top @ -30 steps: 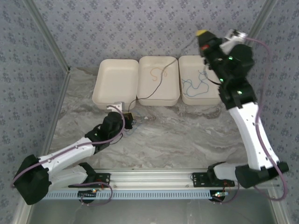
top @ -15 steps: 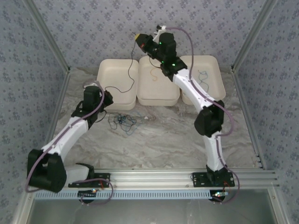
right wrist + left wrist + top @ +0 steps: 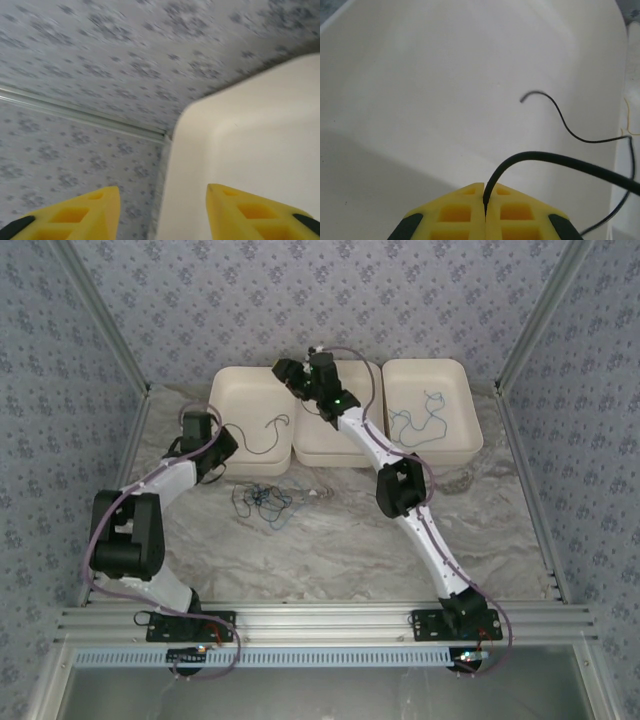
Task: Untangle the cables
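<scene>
Marble table [image 3: 350, 540] carries three white trays along its back edge: left tray [image 3: 235, 390], middle tray [image 3: 345, 458], right tray [image 3: 455, 380].

Right arm lies stretched across the middle tray. You have the right gripper [image 3: 288, 375] up near the back rims where the left and middle trays meet. In the wrist view its fingers stand well apart with nothing between them.

Left gripper [image 3: 485, 194] sits at the near-left side of the left tray, fingers pinched tight together on one end of the black cable [image 3: 570, 161].

Cable positions:
- Black: looped inside the left tray, free end lying on the tray floor.
- Blue cable [image 3: 420, 425]: loose in the right tray.
- Small tangle [image 3: 262, 502] of blue and dark strands: on the table just in front of the left tray, not yet sorted.

Risks, as I judge them:
1. If you pull the left arm back before parting its fingers, the black cable drags over the rim and lands back on or beside the tangle.
2. The black loop runs close to the rim shared with the middle tray, so a jerky release could flick it across.
3. If you retract the right arm low, a link could hook a strand or nudge a tray.
4. If you tug one strand of the tangle hard, the knot likely tightens.
</scene>
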